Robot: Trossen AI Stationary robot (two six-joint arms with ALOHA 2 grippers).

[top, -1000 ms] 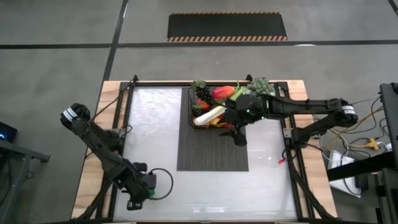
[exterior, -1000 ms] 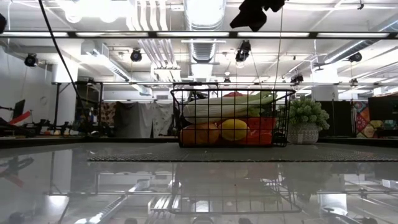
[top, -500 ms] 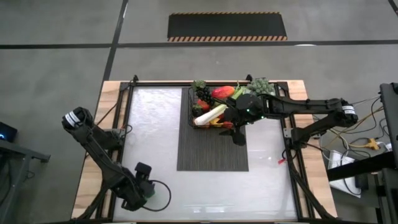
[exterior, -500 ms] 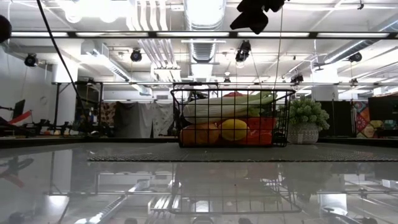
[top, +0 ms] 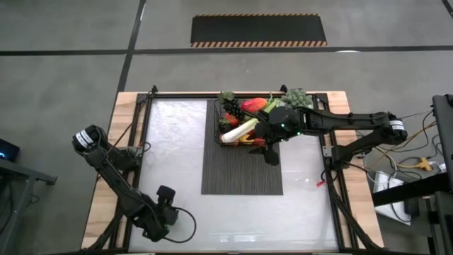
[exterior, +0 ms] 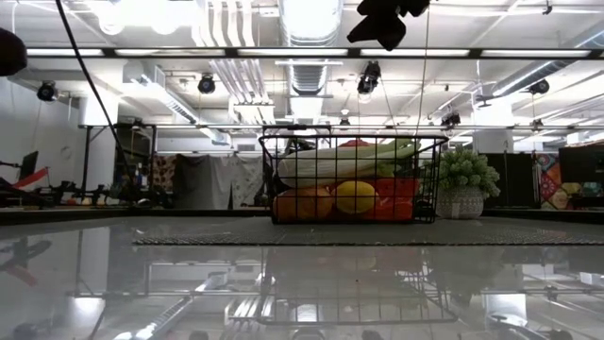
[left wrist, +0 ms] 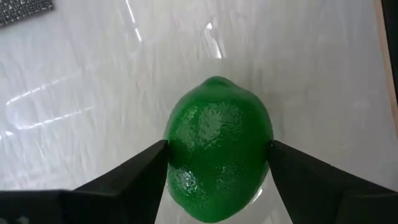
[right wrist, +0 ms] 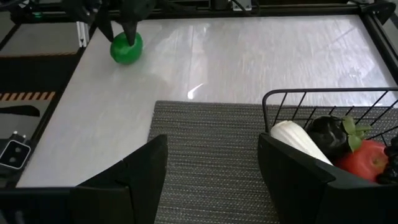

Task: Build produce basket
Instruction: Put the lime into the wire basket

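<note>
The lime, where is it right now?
The lime sits between the left gripper's fingers at the table's near-left corner, far from the basket on the mat.

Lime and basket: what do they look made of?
The lime, between the left gripper fingers, looks like glossy moulded plastic: uniform green, shiny highlights, fine dimpling. The basket looks like thin black coated metal wire, an open grid, though the coating is a guess.
</note>
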